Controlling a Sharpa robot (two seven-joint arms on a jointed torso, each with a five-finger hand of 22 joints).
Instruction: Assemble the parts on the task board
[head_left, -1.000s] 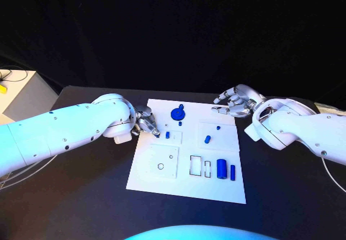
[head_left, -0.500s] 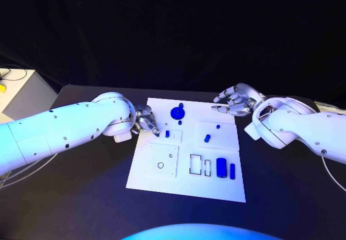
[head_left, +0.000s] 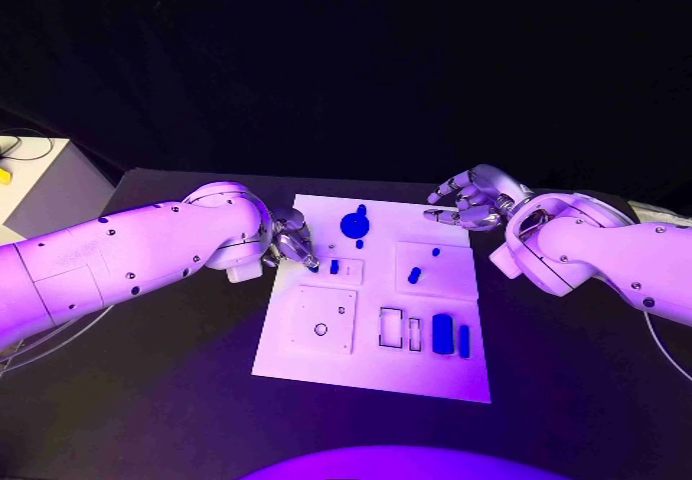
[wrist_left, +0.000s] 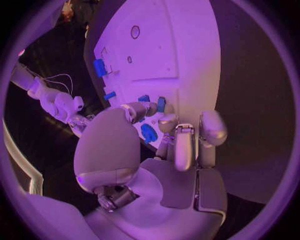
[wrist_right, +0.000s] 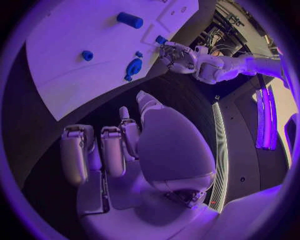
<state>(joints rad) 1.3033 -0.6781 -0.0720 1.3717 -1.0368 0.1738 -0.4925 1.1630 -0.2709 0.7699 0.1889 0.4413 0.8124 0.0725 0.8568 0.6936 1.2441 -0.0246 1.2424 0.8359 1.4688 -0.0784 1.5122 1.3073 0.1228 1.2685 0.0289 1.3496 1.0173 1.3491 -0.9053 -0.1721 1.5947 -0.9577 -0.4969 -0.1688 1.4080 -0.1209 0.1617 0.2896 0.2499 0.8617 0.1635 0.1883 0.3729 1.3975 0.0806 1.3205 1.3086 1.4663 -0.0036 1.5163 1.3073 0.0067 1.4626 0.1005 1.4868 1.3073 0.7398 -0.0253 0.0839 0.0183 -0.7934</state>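
A: What's on the table?

B: The white task board lies in the middle of it. The left robot hand sits at the board's left edge, fingers curled down beside a small blue peg; I cannot tell whether it grips anything. The right robot hand hovers off the far right corner, fingers loosely apart, holding nothing.

A: And the parts?

B: A round blue part lies at the far end, a blue cylinder sits near the right edge, and a small slanted piece stands mid-board.
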